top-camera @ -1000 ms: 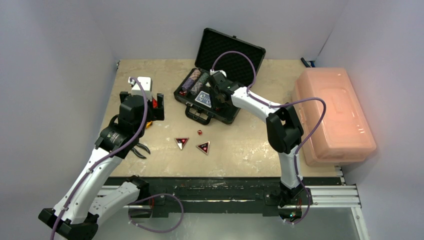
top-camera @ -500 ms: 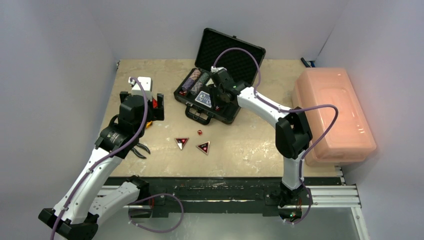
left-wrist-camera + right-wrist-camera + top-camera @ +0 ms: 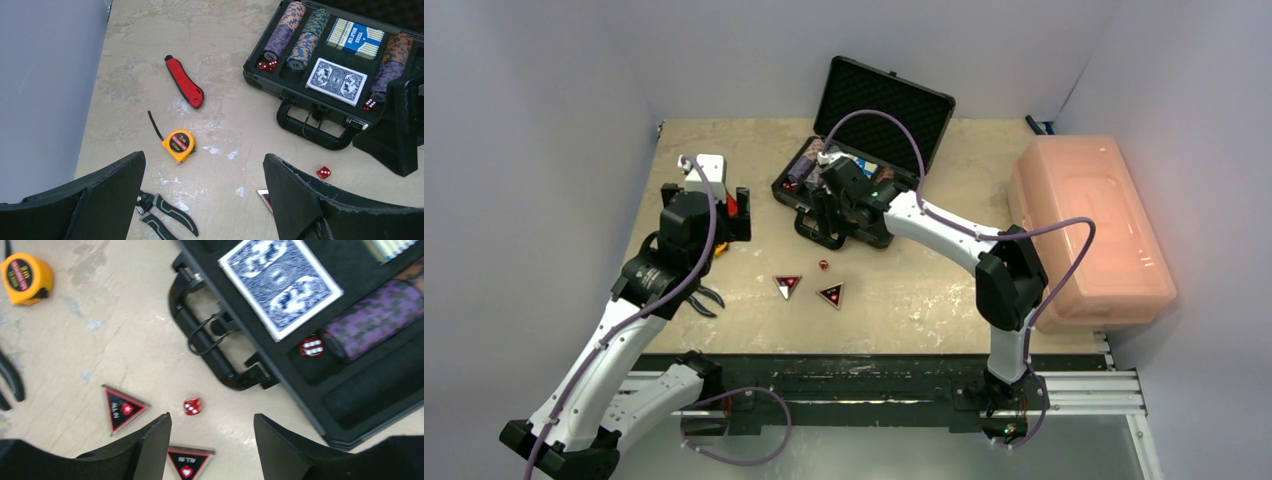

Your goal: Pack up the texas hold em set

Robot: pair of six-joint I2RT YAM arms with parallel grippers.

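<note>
Presently: beige mottled tabletop (image 3: 924,290), enclosed by plain grey walls (image 3: 724,60). Black rectangular hard briefcase (image 3: 884,105), lid raised, stands far centre and holds poker chip stacks (image 3: 300,35). One small red die (image 3: 193,406) and two red-black triangular buttons (image 3: 122,407) lie loose before its handle. Left gripper (image 3: 204,160) and right gripper (image 3: 211,420): jaws spread, empty. Large pink translucent plastic bin (image 3: 1089,230) at right edge.

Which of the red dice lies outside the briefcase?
The lone die on the table, between the briefcase handle and the triangular buttons; the other dice sit in the foam lining.
</note>
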